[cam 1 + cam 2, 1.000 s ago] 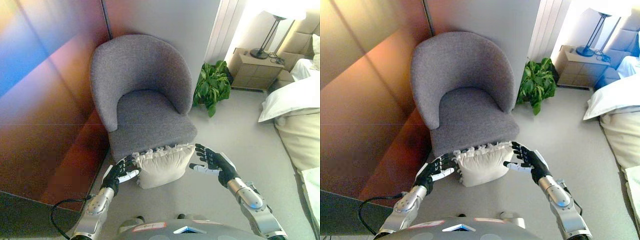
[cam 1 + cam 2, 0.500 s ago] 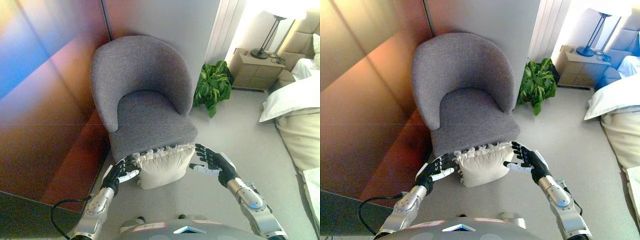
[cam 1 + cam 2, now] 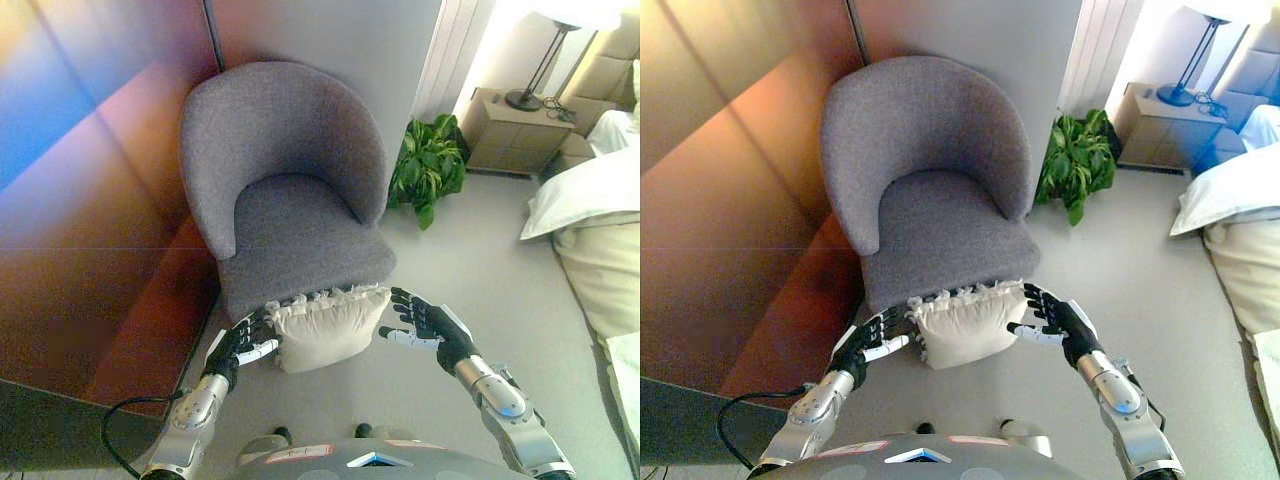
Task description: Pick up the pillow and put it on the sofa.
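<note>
A cream pillow (image 3: pixel 325 328) with a frilled top edge sits between my two hands, just in front of the grey armchair (image 3: pixel 285 190). My left hand (image 3: pixel 243 341) presses against the pillow's left side with its fingers spread and fairly straight. On the pillow's right side, my right hand (image 3: pixel 425 322) is open with spread fingers, its fingertips at the pillow's edge or a hair off it. The pillow's upper edge reaches the chair's seat front. Whether its bottom rests on the floor is hidden from me.
A wood-panelled wall (image 3: pixel 90 220) runs along the left. A leafy potted plant (image 3: pixel 425 168) stands right of the chair, with a bedside cabinet (image 3: pixel 510 130) and lamp (image 3: pixel 540 60) behind it. A bed with white pillows (image 3: pixel 590 190) fills the right edge. Grey carpet (image 3: pixel 480 270) lies between.
The whole view has shifted slightly, so the camera moved. The pillow and both hands keep the same places relative to each other.
</note>
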`<state>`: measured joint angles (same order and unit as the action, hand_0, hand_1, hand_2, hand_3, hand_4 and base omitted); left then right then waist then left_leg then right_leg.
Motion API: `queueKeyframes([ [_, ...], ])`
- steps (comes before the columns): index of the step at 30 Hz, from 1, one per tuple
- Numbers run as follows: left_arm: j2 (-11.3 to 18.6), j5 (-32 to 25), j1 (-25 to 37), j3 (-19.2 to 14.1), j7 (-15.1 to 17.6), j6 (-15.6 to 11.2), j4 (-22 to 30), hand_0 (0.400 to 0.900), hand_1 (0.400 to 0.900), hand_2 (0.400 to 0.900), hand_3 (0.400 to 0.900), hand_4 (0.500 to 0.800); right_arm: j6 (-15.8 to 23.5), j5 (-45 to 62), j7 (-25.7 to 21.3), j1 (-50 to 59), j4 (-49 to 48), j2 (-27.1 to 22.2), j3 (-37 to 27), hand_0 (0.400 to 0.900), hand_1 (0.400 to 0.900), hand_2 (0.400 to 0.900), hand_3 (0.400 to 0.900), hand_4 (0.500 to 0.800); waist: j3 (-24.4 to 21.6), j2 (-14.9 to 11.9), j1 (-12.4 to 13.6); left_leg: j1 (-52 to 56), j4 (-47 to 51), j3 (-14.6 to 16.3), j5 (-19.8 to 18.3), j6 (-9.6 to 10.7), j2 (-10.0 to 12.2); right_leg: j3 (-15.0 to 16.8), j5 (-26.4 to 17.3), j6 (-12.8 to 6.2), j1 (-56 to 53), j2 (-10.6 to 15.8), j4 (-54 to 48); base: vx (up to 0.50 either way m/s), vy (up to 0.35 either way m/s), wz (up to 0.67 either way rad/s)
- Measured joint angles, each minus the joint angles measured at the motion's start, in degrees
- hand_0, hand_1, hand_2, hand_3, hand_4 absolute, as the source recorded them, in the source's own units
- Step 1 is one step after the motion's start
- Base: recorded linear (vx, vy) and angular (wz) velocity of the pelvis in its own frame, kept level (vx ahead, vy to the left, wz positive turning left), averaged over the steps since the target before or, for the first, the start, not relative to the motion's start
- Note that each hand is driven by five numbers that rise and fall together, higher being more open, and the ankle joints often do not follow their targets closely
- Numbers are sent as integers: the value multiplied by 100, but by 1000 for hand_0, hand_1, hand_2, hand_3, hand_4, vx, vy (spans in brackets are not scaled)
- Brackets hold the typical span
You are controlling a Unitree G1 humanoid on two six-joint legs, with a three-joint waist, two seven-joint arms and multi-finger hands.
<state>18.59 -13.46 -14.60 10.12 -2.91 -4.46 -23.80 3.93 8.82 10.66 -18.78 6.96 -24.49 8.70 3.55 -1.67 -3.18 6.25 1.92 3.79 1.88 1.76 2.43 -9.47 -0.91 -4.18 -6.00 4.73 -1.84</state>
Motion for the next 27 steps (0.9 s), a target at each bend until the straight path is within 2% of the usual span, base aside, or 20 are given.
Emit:
queueKeyframes([
  [2,39,-36,64,0,3,-2,-5,900,900,900,900,800,3,2,-6,101,72,24,1,900,900,900,900,800,133,-50,43,-160,-393,-14,-101,72,41,138,85,136,82,-24,149,-86,-167,-4],
  [4,157,-47,292,25,0,11,-27,900,900,900,900,800,6,4,-28,308,177,76,1,900,900,900,900,800,471,-285,85,-807,-1676,-88,-148,203,-33,263,138,265,217,54,405,-44,-93,5],
  [7,138,-103,500,130,-6,18,-37,900,900,900,900,800,8,5,-145,424,195,-6,-69,900,900,900,900,800,755,-303,186,-1568,-2933,-349,209,510,-53,274,96,385,331,61,530,87,-13,1],
  [8,131,-108,500,162,-4,19,-47,900,900,900,900,800,8,3,-181,443,202,-7,-69,900,900,900,900,800,791,-311,185,-1739,-3047,-374,234,464,-45,246,86,418,362,101,507,187,33,-7],
  [10,40,-123,511,169,4,20,-84,900,900,900,900,800,10,5,-295,517,210,8,-67,900,900,900,900,800,780,-285,179,-1762,-2801,-258,175,467,-150,249,84,439,481,235,293,241,84,-16],
  [11,-49,-144,509,169,8,19,-102,900,900,900,900,800,16,5,-302,568,207,-58,-62,900,900,900,900,800,792,-210,199,-1772,-2447,-262,113,359,-156,251,62,387,446,188,197,257,110,-20],
  [12,-149,-153,491,179,15,10,-84,900,900,900,900,800,74,6,-322,580,177,-223,-38,900,900,900,900,800,726,139,180,-1603,-1637,-311,-12,339,139,154,251,362,657,-97,804,241,115,-25],
  [13,-207,-175,600,238,32,-32,-126,900,900,900,900,800,124,0,-368,658,288,-345,-73,900,900,900,900,800,818,505,90,-1400,-992,-396,261,243,454,65,529,439,751,-384,1186,199,88,-31],
  [14,-208,-206,794,242,113,10,-242,900,900,900,900,800,52,1,-461,787,513,-204,-33,900,900,900,900,800,930,378,174,-1283,-885,-250,176,258,458,206,568,436,796,-335,1271,184,97,-39],
  [15,-219,-217,843,248,183,1,-242,900,900,900,900,800,53,0,-498,791,538,-236,22,900,900,900,900,800,933,351,219,-1517,-1057,-204,94,365,479,281,544,438,908,-356,1215,173,99,-50],
  [16,-231,-222,862,250,206,3,-256,900,900,900,900,800,54,0,-508,813,540,-233,23,900,900,900,900,800,947,359,235,-1562,-992,-174,77,369,468,306,505,371,961,-356,1032,218,147,-51],
  [17,-254,-229,856,250,254,7,-263,900,900,900,900,800,58,0,-532,848,537,-228,25,900,900,900,900,800,927,424,298,-1570,-814,-45,124,281,567,292,525,287,904,-436,1012,251,153,-44],
  [18,-179,-266,839,239,288,5,-217,900,900,900,900,800,55,0,-530,874,531,-180,24,900,900,900,900,800,941,386,363,-1551,-754,154,357,120,610,269,686,213,980,-397,1554,331,182,-34],
  [19,-18,-274,838,244,338,-2,-219,900,900,900,900,800,56,0,-549,870,537,-45,43,900,900,900,900,800,925,137,390,-1552,-850,333,336,91,516,365,1120,226,804,-229,1785,387,176,-32],
  [21,41,-321,909,227,426,12,-265,900,900,900,900,800,58,-1,-583,971,564,26,38,900,900,900,900,800,982,51,408,-1734,-1330,292,277,162,523,419,1052,355,574,-200,1365,383,167,-31],
  [22,45,-321,920,228,447,13,-263,900,900,900,900,800,45,0,-641,1008,572,60,38,900,900,900,900,800,971,0,453,-1896,-1515,229,208,224,500,435,1064,324,497,-129,1224,272,145,-19],
  [23,48,-321,953,228,447,13,-248,900,900,900,900,800,45,1,-671,1032,572,70,35,900,900,900,900,800,950,-67,514,-1947,-1495,218,198,184,471,452,1066,320,503,-33,1227,246,173,-10],
  [25,43,-320,1028,234,465,-5,-246,900,900,900,900,800,45,0,-677,1093,573,33,49,900,900,900,900,800,835,-54,511,-2089,-1429,149,204,171,447,464,1177,134,557,85,1356,279,200,0],
  [26,28,-320,1059,251,474,-4,-261,900,900,900,900,800,42,0,-688,1126,599,14,65,900,900,900,900,800,721,-25,498,-2045,-1338,152,168,25,434,484,1285,9,613,125,1498,275,203,11],
  [27,79,-323,1093,239,513,-13,-288,900,900,900,900,800,28,-2,-707,1195,668,88,131,900,900,900,900,800,626,-187,509,-1951,-1208,292,167,5,286,610,1434,-57,713,289,1667,234,212,11],
])
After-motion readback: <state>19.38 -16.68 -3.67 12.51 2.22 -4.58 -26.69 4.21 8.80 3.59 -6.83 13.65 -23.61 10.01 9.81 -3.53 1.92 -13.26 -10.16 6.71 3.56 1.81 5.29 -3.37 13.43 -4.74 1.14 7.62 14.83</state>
